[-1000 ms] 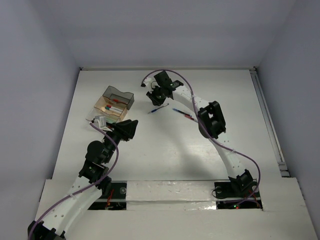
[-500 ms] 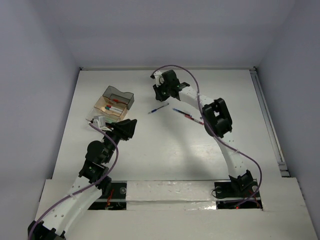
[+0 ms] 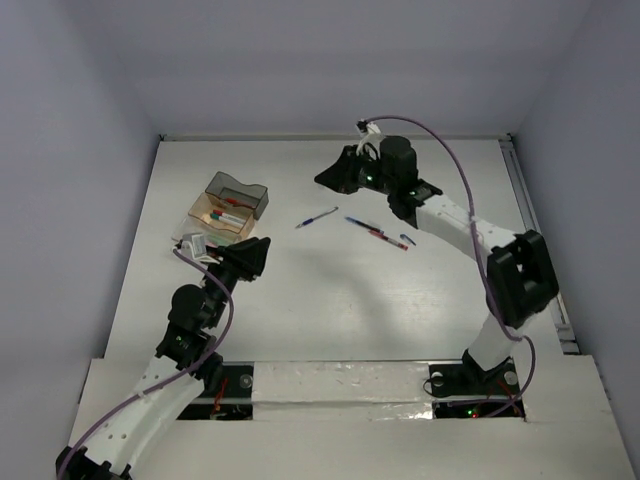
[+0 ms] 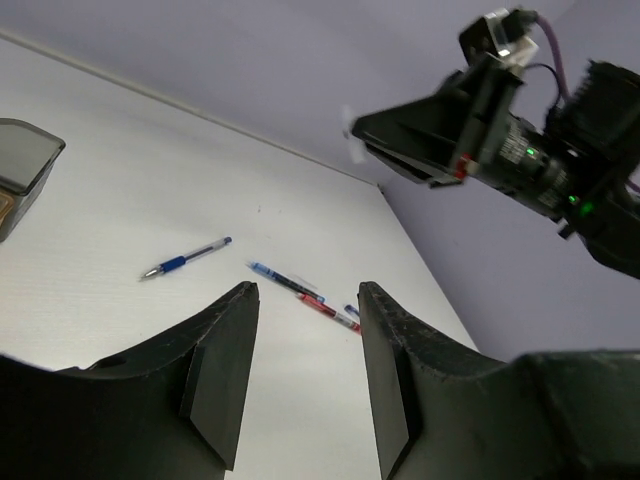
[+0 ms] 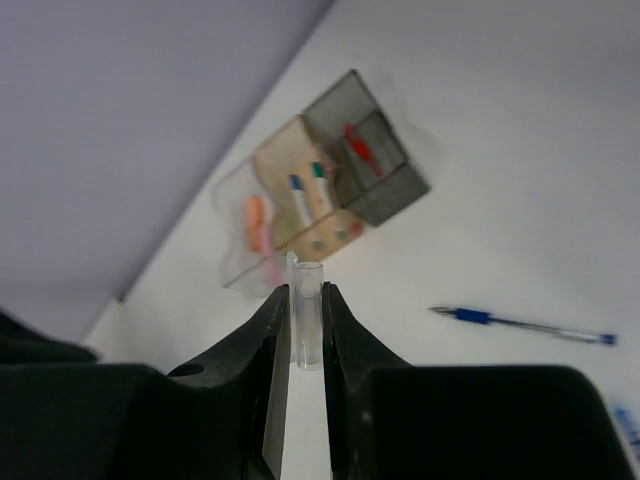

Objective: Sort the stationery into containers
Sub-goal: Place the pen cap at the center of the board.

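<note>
We are holding our left gripper (image 4: 305, 300) near the trays (image 3: 256, 200), its jaws apart and empty. Beyond it, a blue pen (image 3: 317, 217) and two more pens (image 3: 377, 231) are lying on the table (image 3: 320, 300), and markers (image 5: 298, 198) are resting in the trays. Farthest out, our right gripper (image 5: 307, 295) is hanging raised, pinching a small clear tube (image 5: 308, 335).

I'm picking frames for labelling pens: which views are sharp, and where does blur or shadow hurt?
Top view: even light, soft shadows on the table, pens tiny but distinct. Left wrist view: blue pen sharp, right gripper blurred. Right wrist view: clear tube in the right gripper crisp, trays behind it soft.
</note>
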Tool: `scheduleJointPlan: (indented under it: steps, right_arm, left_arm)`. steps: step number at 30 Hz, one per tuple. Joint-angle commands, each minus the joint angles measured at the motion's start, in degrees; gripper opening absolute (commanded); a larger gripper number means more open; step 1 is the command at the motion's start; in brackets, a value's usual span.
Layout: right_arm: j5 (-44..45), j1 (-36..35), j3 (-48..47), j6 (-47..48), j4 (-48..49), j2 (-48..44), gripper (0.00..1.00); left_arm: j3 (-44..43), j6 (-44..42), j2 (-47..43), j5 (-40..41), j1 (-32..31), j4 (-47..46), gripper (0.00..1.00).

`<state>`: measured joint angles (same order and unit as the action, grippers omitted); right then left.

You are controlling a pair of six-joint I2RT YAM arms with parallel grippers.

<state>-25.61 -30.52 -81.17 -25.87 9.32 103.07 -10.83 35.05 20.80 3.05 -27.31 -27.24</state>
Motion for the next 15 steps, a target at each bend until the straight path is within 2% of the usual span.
scheduleJointPlan:
  steps: [1, 2, 8, 15]
  right_arm:
    - [-5.6, -0.5, 10.5, -16.7, 16.2, -7.3, 0.0]
    - [-5.9, -0.5, 14.1, -18.1, 17.5, -8.7, 0.0]
    - [-7.8, -0.5, 21.7, -26.9, 23.5, -16.5, 0.0]
    - [-8.6, -0.5, 28.6, -30.8, 27.3, -20.4, 0.0]
  left_arm:
    - [0.7, 1.1, -0.2, 0.1, -0.3, -2.2, 0.41]
    - [0.6, 1.2, -0.1, 0.0, -0.3, -2.1, 0.41]
    - [0.5, 1.4, 0.4, 0.0, -0.3, -1.9, 0.41]
    - [0.4, 1.2, 0.8, 0.3, -0.3, -1.9, 0.41]
